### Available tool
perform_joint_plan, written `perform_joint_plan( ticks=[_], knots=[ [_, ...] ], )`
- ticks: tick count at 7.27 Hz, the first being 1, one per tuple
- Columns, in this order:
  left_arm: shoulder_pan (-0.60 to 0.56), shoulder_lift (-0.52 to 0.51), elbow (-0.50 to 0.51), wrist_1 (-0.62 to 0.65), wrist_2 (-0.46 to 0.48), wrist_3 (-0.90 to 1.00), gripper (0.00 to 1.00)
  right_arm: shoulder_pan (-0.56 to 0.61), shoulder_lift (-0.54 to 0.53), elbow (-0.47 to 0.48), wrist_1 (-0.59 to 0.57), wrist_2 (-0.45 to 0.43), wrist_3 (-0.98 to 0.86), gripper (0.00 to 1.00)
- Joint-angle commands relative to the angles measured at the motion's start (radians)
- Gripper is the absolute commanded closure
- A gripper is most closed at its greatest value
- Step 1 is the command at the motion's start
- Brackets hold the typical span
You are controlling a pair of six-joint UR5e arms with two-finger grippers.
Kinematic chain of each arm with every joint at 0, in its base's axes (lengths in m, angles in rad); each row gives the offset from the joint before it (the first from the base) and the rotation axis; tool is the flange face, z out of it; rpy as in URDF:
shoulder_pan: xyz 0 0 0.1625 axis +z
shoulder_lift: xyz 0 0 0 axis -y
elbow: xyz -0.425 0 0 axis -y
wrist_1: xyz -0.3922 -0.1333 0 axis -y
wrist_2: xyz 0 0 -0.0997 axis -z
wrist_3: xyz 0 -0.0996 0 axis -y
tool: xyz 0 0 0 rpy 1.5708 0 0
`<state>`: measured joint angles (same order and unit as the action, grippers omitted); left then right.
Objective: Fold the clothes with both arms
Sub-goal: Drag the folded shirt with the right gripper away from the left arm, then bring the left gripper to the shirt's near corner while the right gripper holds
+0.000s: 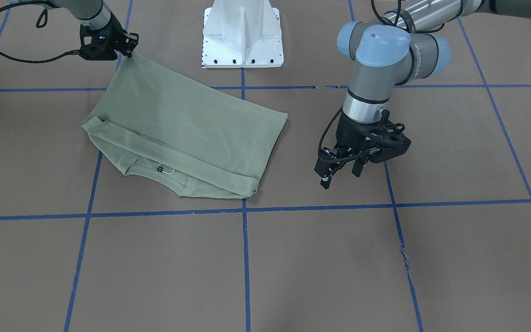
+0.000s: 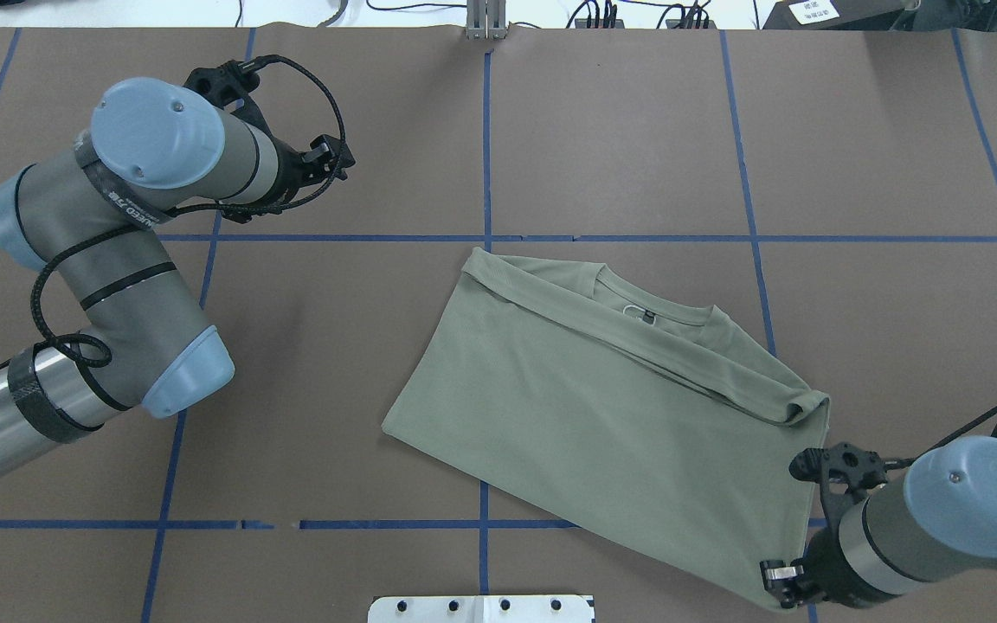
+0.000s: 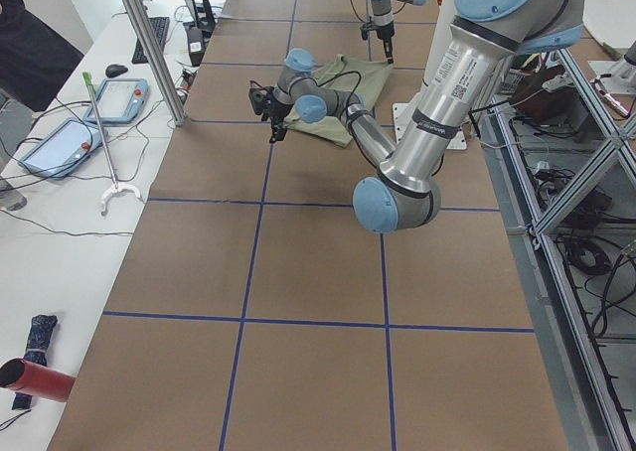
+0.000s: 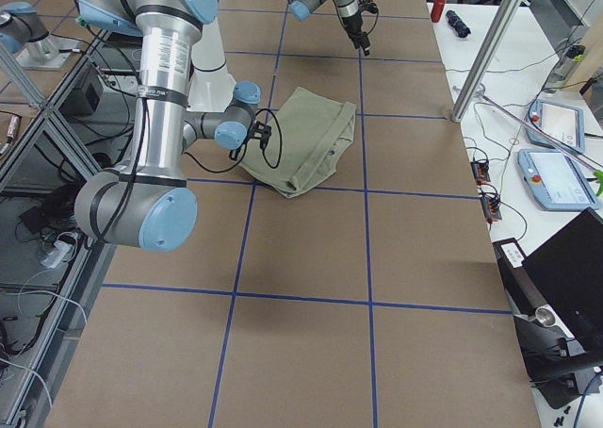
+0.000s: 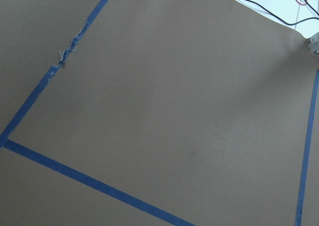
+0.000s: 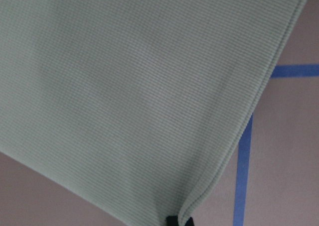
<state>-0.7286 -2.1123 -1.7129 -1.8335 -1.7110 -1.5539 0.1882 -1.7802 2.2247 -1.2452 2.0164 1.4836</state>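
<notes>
A brown table (image 1: 321,267) gridded with blue tape (image 1: 246,258), flanked on one side by a white bench (image 3: 50,272) holding tablet pendants (image 3: 58,145).

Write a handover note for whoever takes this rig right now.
Right end effector: shut on the shirt, at the hem corner nearest the base.
Left end effector: open, empty, clear of the shirt.
Done: the sleeves look folded in across the body below the collar.
Left: probably grab the free hem corner with the left one, then bring the hem over to the collar.
</notes>
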Motion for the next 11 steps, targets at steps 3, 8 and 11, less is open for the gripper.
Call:
perform_joint_plan(
  ticks=[3, 8, 11],
  knots=[
    [0.002, -0.001, 0.001, -0.003, -0.001, 0.008, 0.00, -0.093, 0.001, 0.030, 0.007, 0.001, 0.040, 0.00],
    [0.150, 0.008, -0.102, 0.002, -0.139, -0.096, 0.00, 0.230, 0.123, 0.061, 0.010, 0.001, 0.041, 0.00],
    [0.361, 0.009, -0.102, -0.006, -0.064, -0.333, 0.00, 0.375, 0.166, 0.047, 0.003, 0.007, 0.038, 0.00]
  ],
)
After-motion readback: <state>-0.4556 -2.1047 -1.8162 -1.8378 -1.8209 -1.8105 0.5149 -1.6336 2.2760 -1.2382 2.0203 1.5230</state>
